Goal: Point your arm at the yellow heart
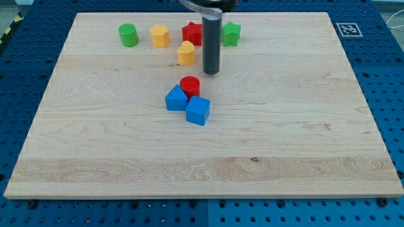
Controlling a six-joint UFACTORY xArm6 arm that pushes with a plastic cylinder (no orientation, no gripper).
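The yellow heart (186, 53) lies near the view's top centre of the wooden board (303, 126). My tip (211, 72) rests on the board just to the right of the heart, with a small gap between them. The dark rod rises from the tip and hides part of the space between the red star (191, 33) and the green star (231, 33).
A green cylinder (128, 34) and a second yellow block (160, 36), roughly hexagonal, sit left of the red star. Below the tip, a red cylinder (189, 85) touches two blue blocks (176, 99) (198, 111). A marker tag (348, 29) is off the board's top right corner.
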